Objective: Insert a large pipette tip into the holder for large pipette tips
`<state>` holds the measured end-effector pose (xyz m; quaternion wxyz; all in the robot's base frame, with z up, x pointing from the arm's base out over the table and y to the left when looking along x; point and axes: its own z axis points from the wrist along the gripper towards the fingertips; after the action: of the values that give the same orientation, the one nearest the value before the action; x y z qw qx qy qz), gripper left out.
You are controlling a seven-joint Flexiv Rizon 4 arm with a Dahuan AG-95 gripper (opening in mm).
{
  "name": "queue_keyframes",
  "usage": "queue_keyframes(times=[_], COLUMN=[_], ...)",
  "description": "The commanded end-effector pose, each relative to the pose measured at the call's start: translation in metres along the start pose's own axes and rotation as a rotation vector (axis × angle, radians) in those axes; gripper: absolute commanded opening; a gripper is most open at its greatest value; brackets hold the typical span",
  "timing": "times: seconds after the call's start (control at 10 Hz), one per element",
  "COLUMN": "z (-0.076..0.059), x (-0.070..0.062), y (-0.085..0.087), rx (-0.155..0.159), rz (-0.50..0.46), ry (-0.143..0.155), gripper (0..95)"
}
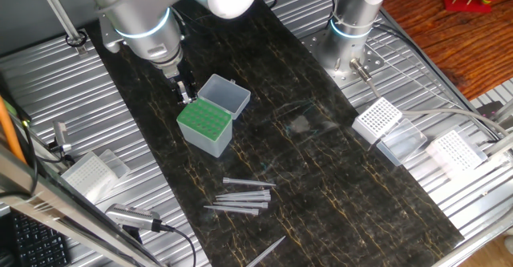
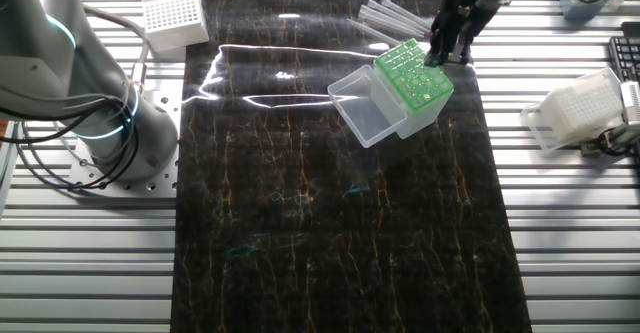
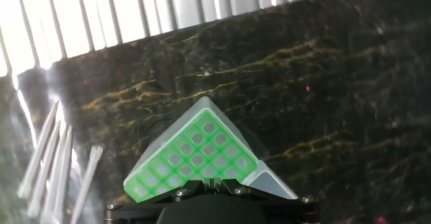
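Where slats end (image 1: 72, 82) — dark marbled mat (image 1: 321, 171).

A dark marble-patterned mat (image 1: 321, 171) covers the ribbed metal surface (image 1: 72, 91). On the mat stand a translucent box with green grid top and open clear lid (image 1: 205, 125) and, nearer, loose clear pipette tips (image 1: 240, 196). White grid-topped racks (image 1: 377, 119) sit right.

One green-topped holder (image 1: 205, 123), three white racks (image 1: 377, 120) (grid-topped), several loose pipette tips (image 1: 240, 196).
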<state>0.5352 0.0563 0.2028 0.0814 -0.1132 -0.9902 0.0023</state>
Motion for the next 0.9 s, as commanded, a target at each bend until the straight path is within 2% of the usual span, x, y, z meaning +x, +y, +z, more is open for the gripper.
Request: queue_keyframes(times=[0.1,0.2,0.5,0.7,0.9], z=[0.0,0.0,0.0,0.0,0.0], x=[0.0,0.0,0.0,0.0,0.0], y=[-0.0002,-0.0002,-0.0002,-0.0002,-0.0002], rx=[-0.025,-0.021,-0.017,-0.006,-0.008], rz=[0.021,0.017,-0.155,-0.32,-0.402], ry=[0.008,0.007,0.001,0.007,0.004], gripper=[0.0,0.0,0.0,0.0,0.0])
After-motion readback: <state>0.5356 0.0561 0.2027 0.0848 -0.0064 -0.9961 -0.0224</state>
